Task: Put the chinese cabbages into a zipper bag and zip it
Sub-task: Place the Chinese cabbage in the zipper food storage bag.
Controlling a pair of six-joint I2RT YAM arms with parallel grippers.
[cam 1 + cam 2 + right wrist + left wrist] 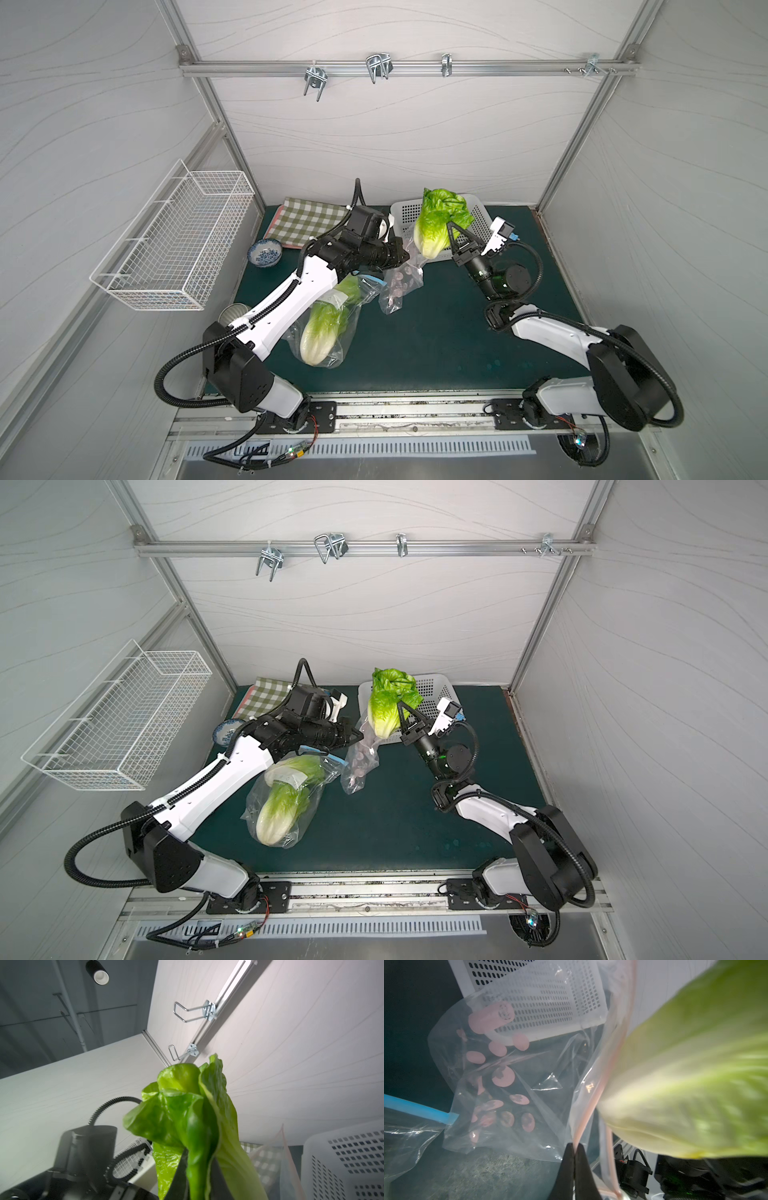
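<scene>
right gripper (452, 227) pinching cabbage (436, 224) leaf | cabbage axis 12–6 o'clock, stalk at 6 | left gripper (574, 1147) clamped on bag (401, 282) rim, bag at 7 o'clock of cabbage

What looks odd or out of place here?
The right claw grips the cabbage only by a thin outer leaf, so it hangs stalk down next to the rim of the dotted bag, which the left claw pinches. The leaf might tear.
</scene>
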